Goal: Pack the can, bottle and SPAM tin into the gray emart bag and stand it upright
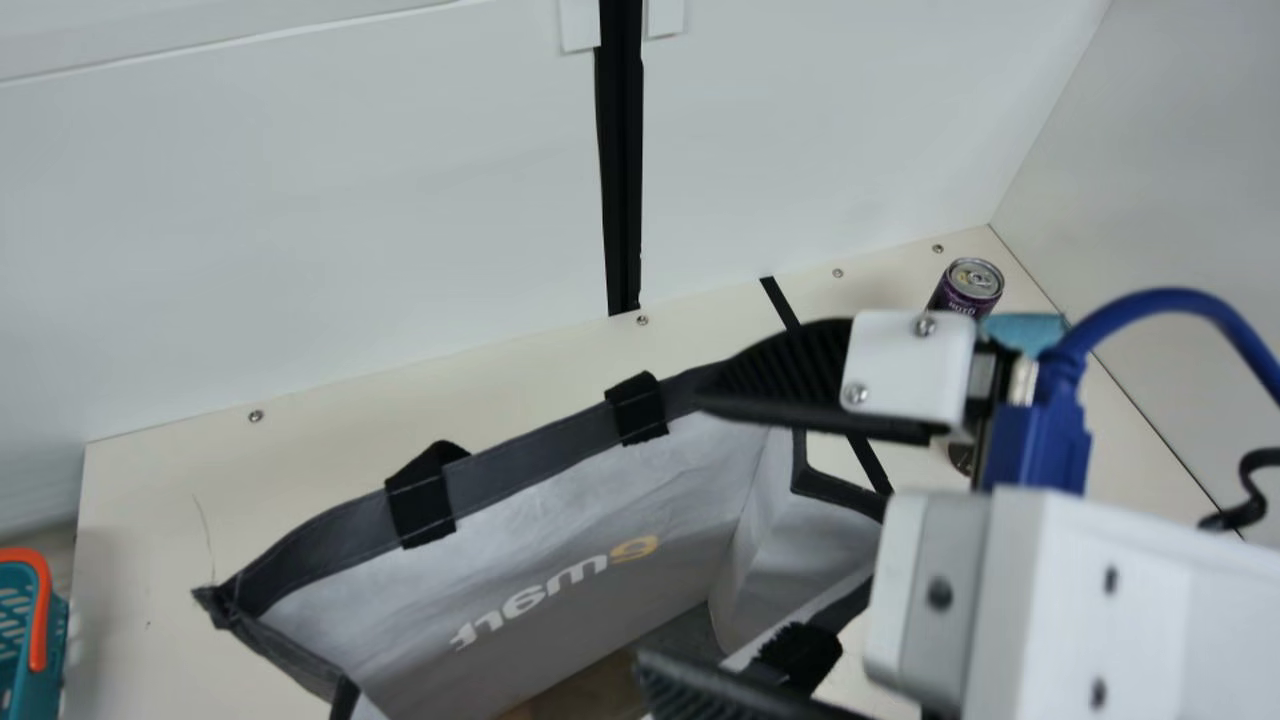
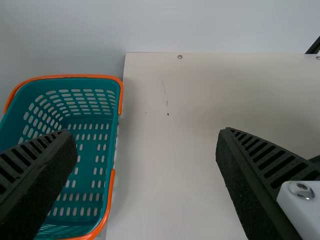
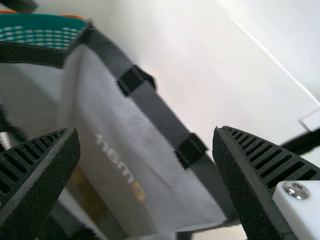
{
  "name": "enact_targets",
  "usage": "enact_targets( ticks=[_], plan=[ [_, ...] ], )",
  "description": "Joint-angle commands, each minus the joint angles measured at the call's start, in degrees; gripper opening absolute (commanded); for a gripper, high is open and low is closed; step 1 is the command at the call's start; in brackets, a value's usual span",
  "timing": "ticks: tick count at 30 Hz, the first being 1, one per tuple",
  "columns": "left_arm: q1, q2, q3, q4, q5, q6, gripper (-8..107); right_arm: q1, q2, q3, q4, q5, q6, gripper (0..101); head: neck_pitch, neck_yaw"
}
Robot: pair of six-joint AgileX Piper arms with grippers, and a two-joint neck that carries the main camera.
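Have the right gripper's [image 1: 672, 530] jaws spread wide over one end of the open gray bag [image 1: 540, 446], and the left gripper's [image 2: 146, 132] jaws also spread, above the desk [image 1: 480, 400]. Cannot tell about contact between the right jaws and the bag's rim. Cream on top, with small screws along its far edge. Beyond both sets of jaws, backed by white panels [image 1: 300, 220] with a black upright strip [image 1: 622, 180] between; closed in to the right of the right jaws by a pale side wall [image 1: 1180, 180]. Past the right jaws, near the far right corner, set with a purple can [image 1: 968, 285], outside the bag. Crossed near there by a thin black strip [image 1: 785, 305], partly behind the right jaws. Bordered, beside the left jaws, by a teal basket [image 2: 112, 195] with orange handles. Behind the right jaws, looped with blue cable [image 1: 1190, 300].
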Motion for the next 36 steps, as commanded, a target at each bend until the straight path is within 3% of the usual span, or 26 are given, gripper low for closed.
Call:
enact_targets(
  ticks=[1, 22, 36],
  plan=[
    [0.0, 0.0, 0.0, 0.0, 0.0, 0.0, 90, -3.8, 0.5, -0.9, 0.7, 0.0, -0.5, 95, -1.3, 0.0],
    [0.0, 0.0, 0.0, 0.0, 0.0, 0.0, 90, -32.3, 8.3, -7.6, 11.1, 0.0, -8.4, 95, -1.3, 0.0],
    [0.0, 0.0, 0.0, 0.0, 0.0, 0.0, 90, -45.0, 12.3, -8.6, 13.5, 0.0, -9.1, 95, -1.3, 0.0]
  ],
)
